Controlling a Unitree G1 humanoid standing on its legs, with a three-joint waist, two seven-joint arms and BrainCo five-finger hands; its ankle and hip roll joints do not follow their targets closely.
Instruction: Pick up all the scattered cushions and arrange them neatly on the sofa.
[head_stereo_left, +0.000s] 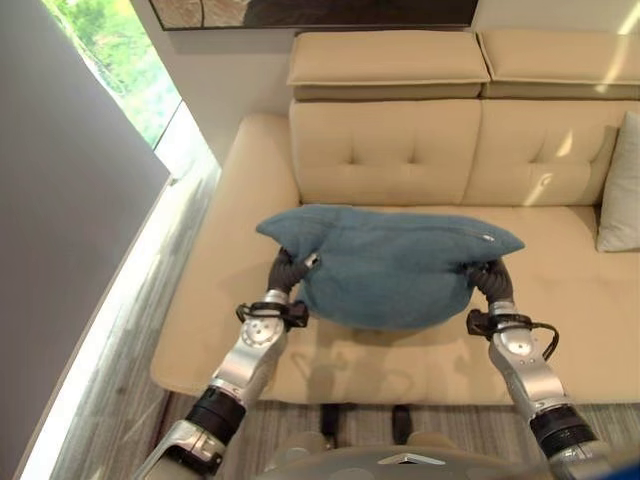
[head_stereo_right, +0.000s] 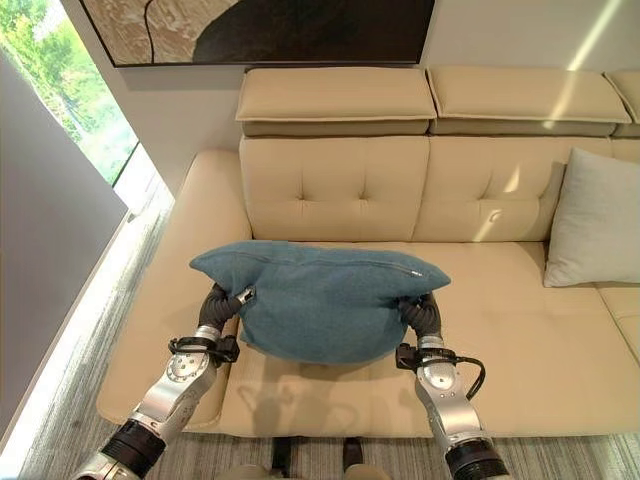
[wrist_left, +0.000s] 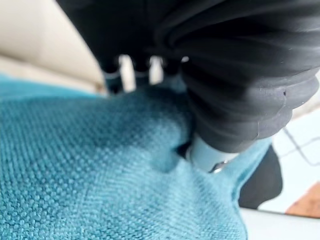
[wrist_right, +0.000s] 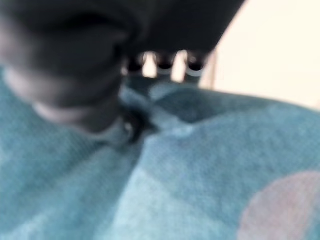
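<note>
A blue cushion (head_stereo_left: 390, 265) hangs above the seat of the beige sofa (head_stereo_right: 520, 330), held between my two hands. My left hand (head_stereo_left: 285, 268) grips its left end. In the left wrist view its thumb (wrist_left: 210, 155) digs into the blue cloth and its fingers (wrist_left: 127, 70) curl over the cushion's edge. My right hand (head_stereo_left: 490, 278) grips the right end the same way, its fingers (wrist_right: 162, 62) over the edge and its thumb (wrist_right: 115, 132) pressed into the cloth. A pale grey cushion (head_stereo_right: 595, 220) leans upright against the backrest at the right.
The sofa's left armrest (head_stereo_right: 195, 230) lies just beyond my left hand. A tall window (head_stereo_left: 120, 70) and a strip of grey wooden floor (head_stereo_left: 130, 300) run along the left. A dark framed picture (head_stereo_right: 270, 30) hangs above the backrest.
</note>
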